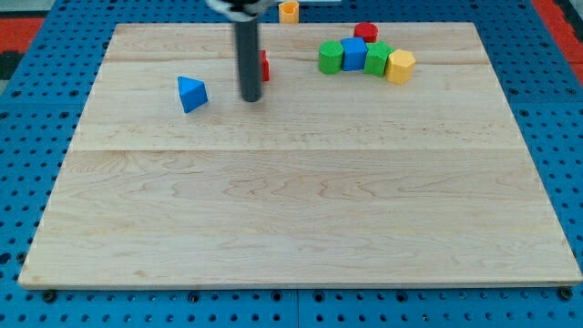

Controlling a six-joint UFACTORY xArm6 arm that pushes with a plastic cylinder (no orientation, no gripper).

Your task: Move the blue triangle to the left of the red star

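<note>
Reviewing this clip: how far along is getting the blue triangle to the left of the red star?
Looks done, or nearly: the blue triangle already sits toward the view's left of the red block, which the rod mostly hides, so its star shape cannot be confirmed. In hand: my tip is moving between them, touching neither as far as I can tell. Left: perhaps nudging the triangle up level with the red block.
</note>
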